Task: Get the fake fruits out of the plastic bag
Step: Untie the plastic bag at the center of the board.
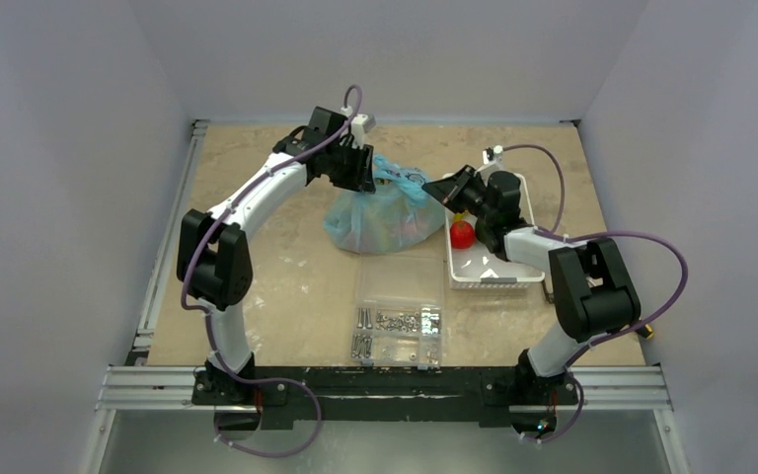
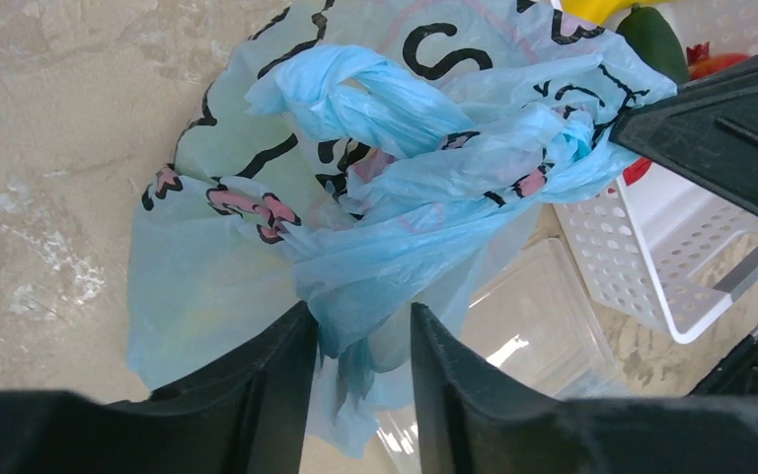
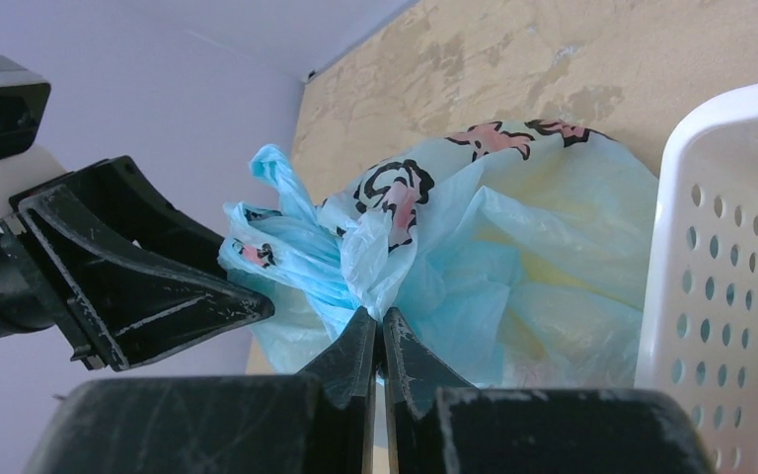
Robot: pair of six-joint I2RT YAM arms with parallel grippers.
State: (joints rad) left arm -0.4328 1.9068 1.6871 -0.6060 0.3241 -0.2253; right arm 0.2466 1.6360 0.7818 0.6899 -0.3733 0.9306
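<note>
Bag (image 1: 380, 222) position: centre of the table (image 1: 257, 257), upright and bulging, its handles (image 2: 355, 89) twisted together on top. Pale colour patches showed through the film; what lay inside could not be identified.

Left gripper (image 2: 363, 314): positioned at the bag's left upper side, above the film. Its fingers stood parted. A fold of bag film hung in the gap between them, looser than the gap was wide, so nothing was clamped.

Box (image 1: 400, 296): clear, compartmented, on the table just in front of the bag. Screws (image 1: 410, 321) lay in its near compartments.

Right gripper (image 3: 379, 321): positioned at the bag's right upper side, opposite the left gripper. Its fingers were pressed together, pinching a bunch of bag film near the handles. In the left wrist view, the fingertip met the gathered film at the bag's top right.

Basket (image 1: 493, 282): white, slotted, on the table just right of the bag, partly under the right arm.

Fruits in the basket:
- red fruit (image 1: 462, 234), about midway along the left side, beside the bag;
- green fruit (image 2: 653, 41), dark, next to the red one;
- yellow fruit (image 2: 592, 8), at the frame edge, only partly visible.
</note>
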